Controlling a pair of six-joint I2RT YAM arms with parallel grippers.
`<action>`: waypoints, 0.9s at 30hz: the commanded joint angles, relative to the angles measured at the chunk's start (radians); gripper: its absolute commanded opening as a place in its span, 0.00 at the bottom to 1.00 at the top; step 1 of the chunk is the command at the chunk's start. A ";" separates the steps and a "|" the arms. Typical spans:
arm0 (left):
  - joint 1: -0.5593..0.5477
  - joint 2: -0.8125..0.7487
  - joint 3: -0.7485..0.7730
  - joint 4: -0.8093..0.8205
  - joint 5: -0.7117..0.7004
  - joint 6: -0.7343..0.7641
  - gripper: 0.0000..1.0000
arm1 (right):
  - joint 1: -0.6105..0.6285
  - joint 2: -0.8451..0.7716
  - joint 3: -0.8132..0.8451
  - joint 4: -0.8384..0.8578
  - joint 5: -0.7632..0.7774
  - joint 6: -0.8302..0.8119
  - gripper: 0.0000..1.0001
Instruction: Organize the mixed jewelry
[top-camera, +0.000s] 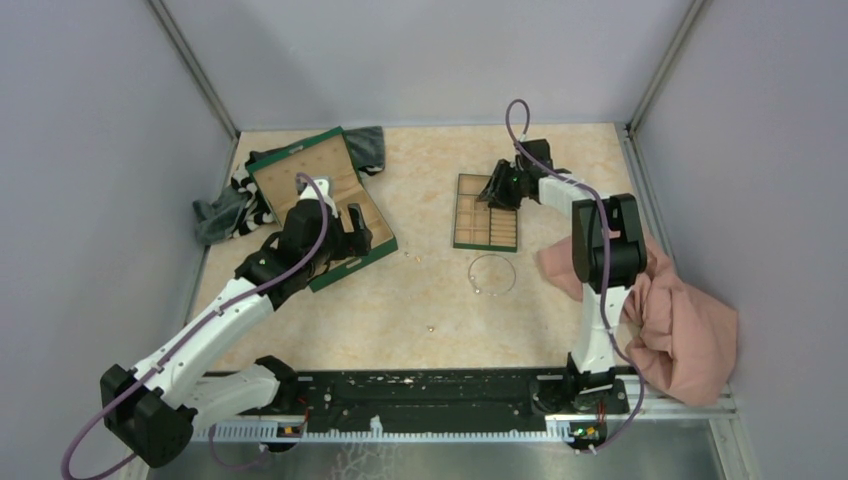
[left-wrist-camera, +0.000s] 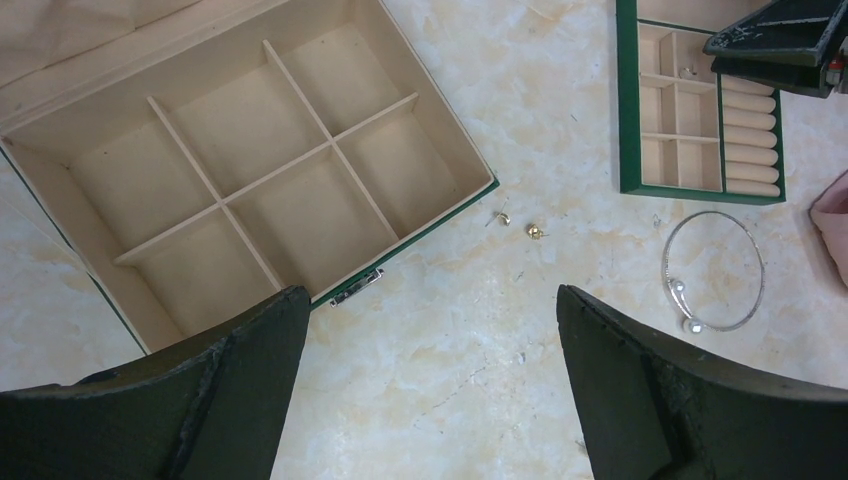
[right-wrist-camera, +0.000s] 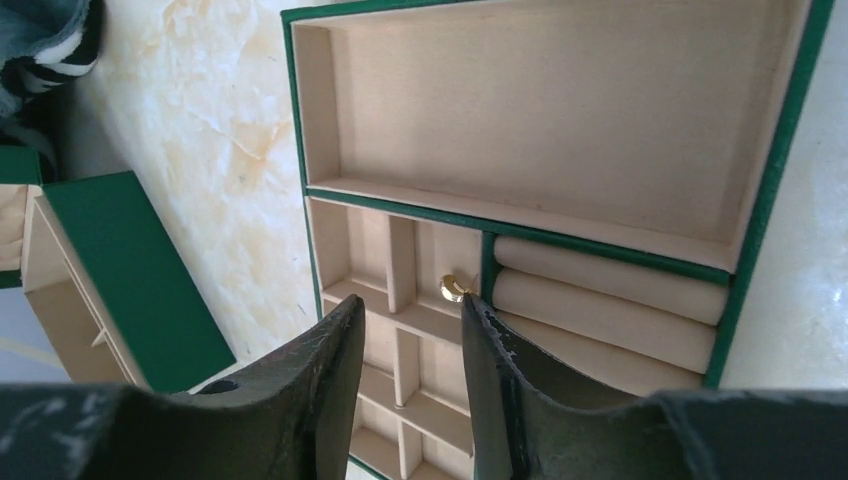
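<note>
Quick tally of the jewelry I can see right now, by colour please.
Silver wire bangle, on the table: 1
Gold earrings, loose beside the green box: 2
Gold piece, in the green-rimmed tray: 1
Total: 4. One more speck toward the near edge is too small to tell.

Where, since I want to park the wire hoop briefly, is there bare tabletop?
Bare table lies between the green box and compartment tray, and along the near strip between the hoop and base rail, barring one gold speck. Crowded: far left corner with dark cloths, right edge under pink cloth.
</note>
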 joint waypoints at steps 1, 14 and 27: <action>0.003 -0.015 0.020 -0.001 0.025 -0.009 0.99 | 0.009 -0.012 0.051 0.044 -0.032 -0.016 0.41; -0.001 -0.001 0.022 0.001 0.071 -0.003 0.99 | 0.191 -0.520 -0.294 -0.066 0.232 -0.157 0.37; 0.001 0.012 0.013 0.038 0.053 -0.028 0.99 | 0.703 -0.689 -0.616 -0.065 0.430 -0.120 0.39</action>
